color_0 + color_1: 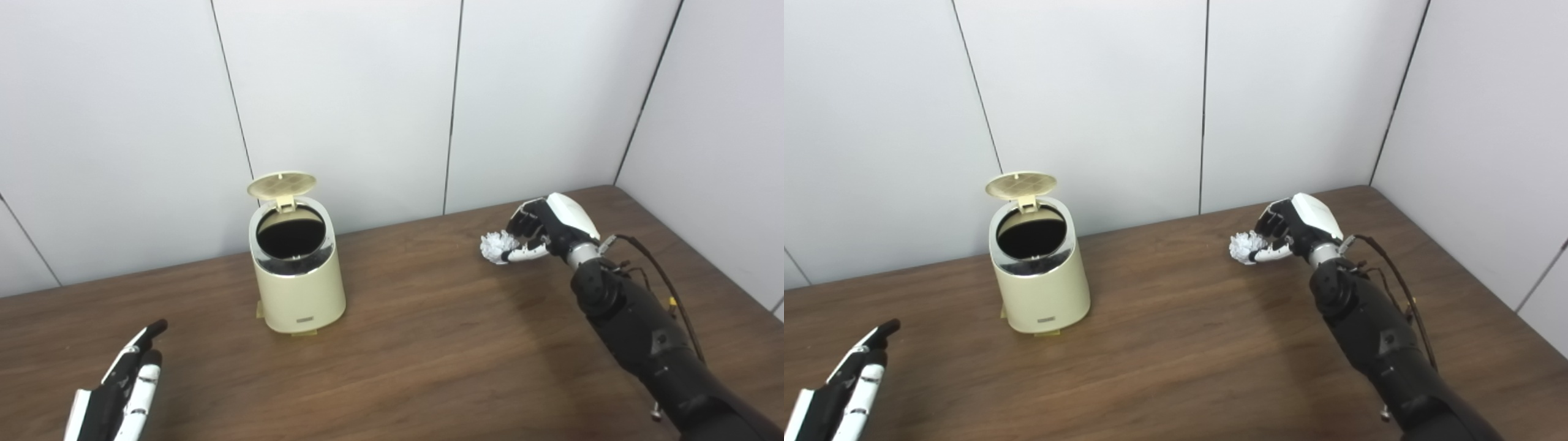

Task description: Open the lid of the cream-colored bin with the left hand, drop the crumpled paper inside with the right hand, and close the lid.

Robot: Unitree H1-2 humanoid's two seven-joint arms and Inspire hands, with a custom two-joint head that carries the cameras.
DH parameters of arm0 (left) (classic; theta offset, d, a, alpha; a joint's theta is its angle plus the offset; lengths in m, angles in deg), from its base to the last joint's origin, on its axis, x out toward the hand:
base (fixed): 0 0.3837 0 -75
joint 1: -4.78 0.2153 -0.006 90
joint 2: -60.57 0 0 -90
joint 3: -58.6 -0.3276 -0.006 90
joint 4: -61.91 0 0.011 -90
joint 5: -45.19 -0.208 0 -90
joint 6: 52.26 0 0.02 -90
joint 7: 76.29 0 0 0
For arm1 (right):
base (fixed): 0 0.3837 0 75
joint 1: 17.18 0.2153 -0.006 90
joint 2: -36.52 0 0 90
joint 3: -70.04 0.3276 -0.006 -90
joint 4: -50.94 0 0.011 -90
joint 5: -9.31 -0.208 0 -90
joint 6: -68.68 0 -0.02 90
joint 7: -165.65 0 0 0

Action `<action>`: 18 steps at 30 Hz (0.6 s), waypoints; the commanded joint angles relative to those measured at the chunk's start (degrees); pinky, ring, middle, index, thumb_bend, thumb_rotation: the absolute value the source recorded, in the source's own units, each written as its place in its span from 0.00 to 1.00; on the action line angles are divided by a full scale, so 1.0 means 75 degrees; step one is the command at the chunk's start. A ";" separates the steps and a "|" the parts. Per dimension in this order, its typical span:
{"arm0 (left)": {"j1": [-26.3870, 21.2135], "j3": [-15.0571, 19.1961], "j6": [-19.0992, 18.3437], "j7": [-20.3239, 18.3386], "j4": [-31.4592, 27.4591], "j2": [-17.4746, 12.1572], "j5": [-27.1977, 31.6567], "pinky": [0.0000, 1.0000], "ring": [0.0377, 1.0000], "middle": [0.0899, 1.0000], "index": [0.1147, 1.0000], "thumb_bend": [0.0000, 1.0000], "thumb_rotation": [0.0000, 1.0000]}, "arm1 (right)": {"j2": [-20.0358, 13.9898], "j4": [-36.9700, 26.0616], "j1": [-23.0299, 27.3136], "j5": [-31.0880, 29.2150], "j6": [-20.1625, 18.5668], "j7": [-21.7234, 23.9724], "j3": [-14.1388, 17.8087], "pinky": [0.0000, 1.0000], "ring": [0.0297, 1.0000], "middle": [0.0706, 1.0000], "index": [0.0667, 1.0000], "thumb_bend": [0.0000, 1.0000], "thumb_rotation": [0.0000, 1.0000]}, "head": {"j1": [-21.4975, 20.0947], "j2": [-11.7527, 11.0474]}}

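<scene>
Wood table (429,367) nearest; left hand (119,392) was turned on edge, fingers straight, empty. Farther back, cream bin (298,278) stood with lid (282,184) already up. Right hand (542,233) was opening at crumpled paper (497,245), well apart from bin. Grip, drop and close remained.

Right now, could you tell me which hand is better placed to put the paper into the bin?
The right hand: it is already at the crumpled paper, and the lid stands open. The left hand holds nothing.

No legible text anywhere. Small dark label plate (305,319) low on front of cream bin (298,288), well left of right hand (547,231), was too small to read.
</scene>
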 commanded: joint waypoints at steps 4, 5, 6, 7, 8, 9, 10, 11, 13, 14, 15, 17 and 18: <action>-0.0286 -0.0002 0.0376 0.0021 0.0007 -0.0069 0.0029 1.00 0.99 0.97 0.91 0.36 0.76 | -0.0417 -0.0271 0.0447 -0.0107 -0.0033 0.0171 0.0172 0.59 0.64 0.66 0.64 0.99 0.03 | -0.0009 0.0009; -0.0288 -0.0003 0.0345 0.0022 -0.0003 -0.0063 0.0030 1.00 0.99 0.97 0.91 0.36 0.76 | -0.0437 -0.0292 0.0447 -0.0092 -0.0092 0.0204 0.0170 0.60 0.64 0.67 0.65 1.00 0.04 | -0.0009 0.0009; -0.0290 -0.0004 0.0327 0.0018 -0.0004 -0.0058 0.0041 1.00 0.99 0.97 0.91 0.36 0.76 | -0.0450 -0.0347 0.0438 -0.0074 -0.0170 0.0239 0.0172 0.60 0.65 0.68 0.66 1.00 0.05 | -0.0007 0.0005; -0.0292 -0.0004 0.0317 0.0017 -0.0003 -0.0049 0.0056 1.00 0.99 0.97 0.91 0.36 0.75 | -0.0458 -0.0414 0.0429 -0.0064 -0.0266 0.0285 0.0180 0.59 0.65 0.69 0.68 1.00 0.06 | -0.0015 0.0004; -0.0292 -0.0004 0.0313 0.0018 -0.0001 -0.0041 0.0065 1.00 0.99 0.97 0.91 0.36 0.75 | -0.0464 -0.0484 0.0419 -0.0066 -0.0356 0.0338 0.0191 0.60 0.66 0.70 0.69 1.00 0.06 | -0.0015 0.0004; -0.0291 -0.0004 0.0317 0.0018 0.0003 -0.0037 0.0070 0.99 0.99 0.97 0.91 0.36 0.75 | -0.0468 -0.0530 0.0411 -0.0073 -0.0414 0.0376 0.0199 0.60 0.67 0.71 0.70 1.00 0.06 | -0.0015 0.0004; -0.0293 -0.0015 0.0356 0.0017 0.0020 -0.0042 0.0051 0.99 0.99 0.97 0.91 0.36 0.74 | -0.0488 -0.0611 0.0400 -0.0049 -0.0496 0.0433 0.0184 0.60 0.67 0.71 0.70 1.00 0.06 | -0.0035 -0.0003; -0.0294 -0.0020 0.0379 0.0016 0.0037 -0.0044 0.0046 0.97 0.98 0.97 0.91 0.36 0.75 | -0.0500 -0.0679 0.0388 -0.0030 -0.0557 0.0466 0.0175 0.60 0.67 0.71 0.71 1.00 0.06 | -0.0066 -0.0014; -0.0302 -0.0020 0.0380 0.0021 0.0066 -0.0042 0.0049 0.96 0.97 0.96 0.91 0.36 0.75 | -0.0509 -0.0751 0.0384 -0.0011 -0.0631 0.0489 0.0165 0.60 0.67 0.71 0.71 1.00 0.06 | -0.0084 -0.0027; -0.0309 -0.0020 0.0361 0.0031 0.0080 -0.0045 0.0035 0.96 0.97 0.96 0.92 0.37 0.74 | -0.0503 -0.0766 0.0397 -0.0018 -0.0701 0.0510 0.0169 0.61 0.67 0.70 0.72 1.00 0.06 | -0.0083 -0.0028; -0.0313 -0.0020 0.0349 0.0038 0.0089 -0.0048 0.0023 0.97 0.97 0.95 0.92 0.38 0.74 | -0.0499 -0.0776 0.0407 -0.0024 -0.0753 0.0527 0.0169 0.62 0.67 0.69 0.73 1.00 0.07 | -0.0083 -0.0028; -0.0321 0.0000 0.0266 0.0025 0.0088 -0.0035 0.0091 0.98 0.97 0.95 0.93 0.39 0.73 | -0.0500 -0.0884 0.0403 0.0015 -0.0881 0.0573 0.0142 0.61 0.67 0.69 0.74 1.00 0.06 | -0.0084 -0.0029; -0.0323 0.0006 0.0248 0.0018 0.0090 -0.0033 0.0114 0.99 0.98 0.95 0.94 0.39 0.73 | -0.0502 -0.0932 0.0398 0.0032 -0.0920 0.0590 0.0129 0.61 0.67 0.69 0.75 1.00 0.06 | -0.0084 -0.0029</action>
